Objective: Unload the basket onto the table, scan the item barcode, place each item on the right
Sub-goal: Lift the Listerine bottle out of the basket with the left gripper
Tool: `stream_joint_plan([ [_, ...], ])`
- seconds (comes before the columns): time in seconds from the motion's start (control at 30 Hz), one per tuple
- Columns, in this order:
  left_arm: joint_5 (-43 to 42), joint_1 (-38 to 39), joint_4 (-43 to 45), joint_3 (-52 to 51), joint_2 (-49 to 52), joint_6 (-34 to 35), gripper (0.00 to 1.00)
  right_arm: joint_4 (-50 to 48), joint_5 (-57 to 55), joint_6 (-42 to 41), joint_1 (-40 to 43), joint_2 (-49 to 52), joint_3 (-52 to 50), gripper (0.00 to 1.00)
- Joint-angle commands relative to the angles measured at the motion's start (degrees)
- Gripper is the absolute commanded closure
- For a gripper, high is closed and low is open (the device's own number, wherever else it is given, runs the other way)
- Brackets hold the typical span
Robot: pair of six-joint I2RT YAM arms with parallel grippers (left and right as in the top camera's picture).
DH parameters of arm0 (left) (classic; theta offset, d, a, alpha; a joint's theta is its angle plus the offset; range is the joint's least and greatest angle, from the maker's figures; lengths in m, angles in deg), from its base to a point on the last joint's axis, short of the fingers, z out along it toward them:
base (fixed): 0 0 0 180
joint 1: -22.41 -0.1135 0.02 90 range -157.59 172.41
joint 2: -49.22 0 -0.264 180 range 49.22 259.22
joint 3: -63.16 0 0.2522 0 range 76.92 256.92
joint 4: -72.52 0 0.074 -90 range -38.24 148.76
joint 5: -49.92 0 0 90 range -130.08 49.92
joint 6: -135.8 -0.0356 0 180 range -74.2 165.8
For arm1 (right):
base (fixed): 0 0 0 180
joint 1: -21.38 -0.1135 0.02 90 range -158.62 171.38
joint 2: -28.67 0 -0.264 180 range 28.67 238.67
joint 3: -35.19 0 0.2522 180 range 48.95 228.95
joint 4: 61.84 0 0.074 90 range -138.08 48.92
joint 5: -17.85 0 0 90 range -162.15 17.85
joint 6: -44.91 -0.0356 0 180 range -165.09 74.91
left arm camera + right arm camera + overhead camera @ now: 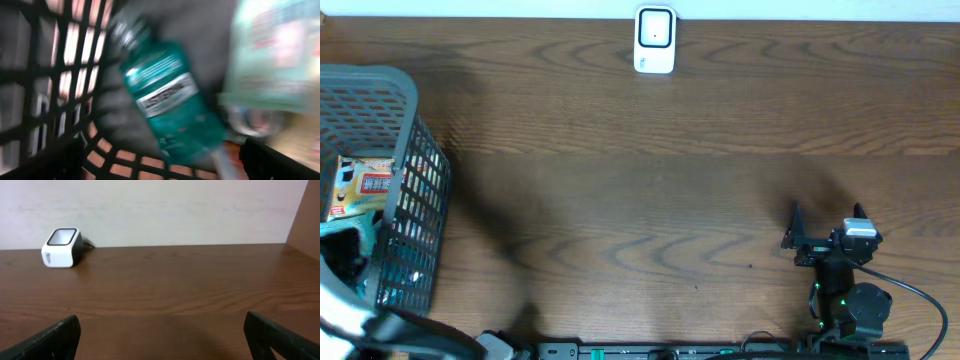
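we hung our left gripper open inside the basket, near the teal bottle lying there; our right gripper sat open above the table, well apart from the scanner.

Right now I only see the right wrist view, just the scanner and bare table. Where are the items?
Observer: In a grey basket at the left edge of the overhead view, outside your picture.
Operator: What's in it?
Observer: The left wrist view shows a teal mouthwash bottle lying in it, though that picture is blurred.
Operator: Is the left gripper holding it?
Observer: No. The left gripper is inside the basket with its fingers wide apart, and the bottle lies ahead of them, not gripped.
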Motion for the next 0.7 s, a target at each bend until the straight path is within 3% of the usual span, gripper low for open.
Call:
stream_joint_plan([
  [0.0, 0.2, -0.2, -0.8, -3.8, 4.5, 11.2, 0.02, 0.2, 0.3, -0.5, 0.3, -0.2, -0.1, 0.01],
  [0.17, 0.2, -0.2, 2.1, -8.6, 7.7, 21.6, 0.02, 0.2, 0.3, -0.5, 0.3, -0.2, -0.1, 0.01],
  [0.67, 0.2, -0.2, 20.7, -21.1, 8.2, 20.4, 0.0, 0.2, 0.3, -0.5, 0.3, -0.2, -0.1, 0.01],
])
